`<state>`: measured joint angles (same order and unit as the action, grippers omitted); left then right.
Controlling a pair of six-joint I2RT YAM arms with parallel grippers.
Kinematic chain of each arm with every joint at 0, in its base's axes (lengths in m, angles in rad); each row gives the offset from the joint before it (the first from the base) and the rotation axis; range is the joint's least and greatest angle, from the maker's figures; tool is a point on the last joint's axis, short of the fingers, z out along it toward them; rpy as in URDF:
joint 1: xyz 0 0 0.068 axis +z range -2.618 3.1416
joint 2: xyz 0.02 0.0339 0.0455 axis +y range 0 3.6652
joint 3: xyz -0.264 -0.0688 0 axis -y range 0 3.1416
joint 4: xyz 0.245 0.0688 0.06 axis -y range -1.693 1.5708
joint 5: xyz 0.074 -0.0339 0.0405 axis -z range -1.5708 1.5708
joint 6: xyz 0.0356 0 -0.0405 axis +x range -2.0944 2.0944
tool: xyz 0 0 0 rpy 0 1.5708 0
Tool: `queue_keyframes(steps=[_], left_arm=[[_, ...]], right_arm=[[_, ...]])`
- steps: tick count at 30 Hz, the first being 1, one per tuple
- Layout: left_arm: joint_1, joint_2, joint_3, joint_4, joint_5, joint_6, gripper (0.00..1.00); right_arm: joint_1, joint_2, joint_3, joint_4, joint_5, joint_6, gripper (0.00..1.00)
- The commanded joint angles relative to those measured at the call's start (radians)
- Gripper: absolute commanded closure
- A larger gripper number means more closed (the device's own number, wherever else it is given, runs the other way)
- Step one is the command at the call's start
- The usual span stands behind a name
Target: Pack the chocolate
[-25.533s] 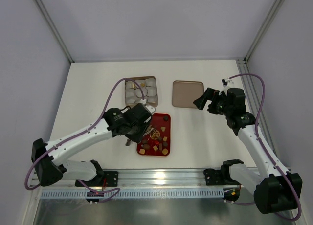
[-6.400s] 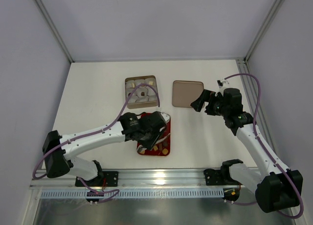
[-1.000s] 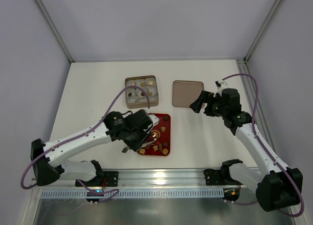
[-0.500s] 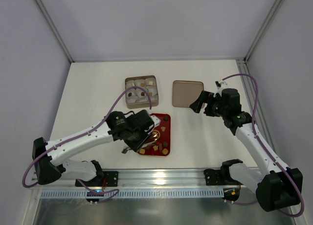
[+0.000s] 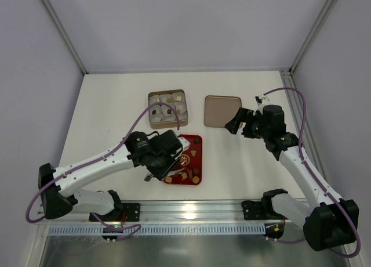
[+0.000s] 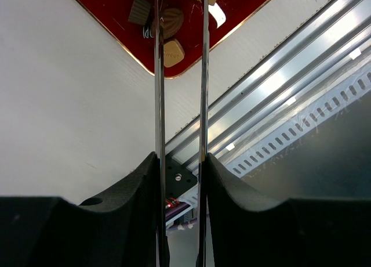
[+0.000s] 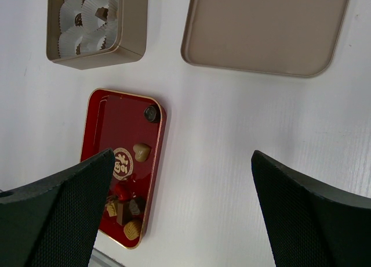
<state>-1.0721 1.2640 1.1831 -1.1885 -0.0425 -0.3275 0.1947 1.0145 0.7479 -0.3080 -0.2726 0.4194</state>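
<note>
Small brown and tan chocolates (image 5: 184, 175) lie on a red tray (image 5: 193, 146), mostly at its near end. My left gripper (image 5: 160, 164) is shut on a pair of thin metal tongs (image 6: 157, 104). The two blades reach over the tray's near corner (image 6: 191, 61). A tan chocolate (image 6: 171, 21) sits between the blades; I cannot tell whether it is pinched. A golden tin (image 5: 152, 96) behind the tray holds white paper cups, some with chocolates (image 5: 168, 98) in them. My right gripper (image 5: 235, 123) hangs open above the table, right of the tray (image 7: 113, 127).
The tin's flat lid (image 5: 222, 111) lies to the right of the tin, also in the right wrist view as the lid (image 7: 266, 29). A metal rail (image 5: 191, 209) runs along the near table edge, close below the tray.
Over the last second the left arm has barely shifted above the tray's near end. Since the earliest frame, chocolates have appeared in the tin's cups. The right arm has stayed put.
</note>
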Motion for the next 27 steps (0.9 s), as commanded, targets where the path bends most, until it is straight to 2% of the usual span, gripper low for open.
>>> queue_keyframes(steps=[1,11,27], left_arm=[[-0.006,0.011,0.050,-0.016,0.015,0.024,0.64],[-0.015,0.054,0.085,-0.014,-0.003,0.028,0.64],[-0.015,0.104,0.115,-0.014,-0.142,0.002,0.64]], right_arm=[[0.006,-0.017,0.022,0.018,0.010,-0.018,0.00],[0.006,-0.017,0.022,0.018,0.012,-0.016,0.00],[0.005,-0.019,0.024,0.020,0.010,-0.016,0.00]])
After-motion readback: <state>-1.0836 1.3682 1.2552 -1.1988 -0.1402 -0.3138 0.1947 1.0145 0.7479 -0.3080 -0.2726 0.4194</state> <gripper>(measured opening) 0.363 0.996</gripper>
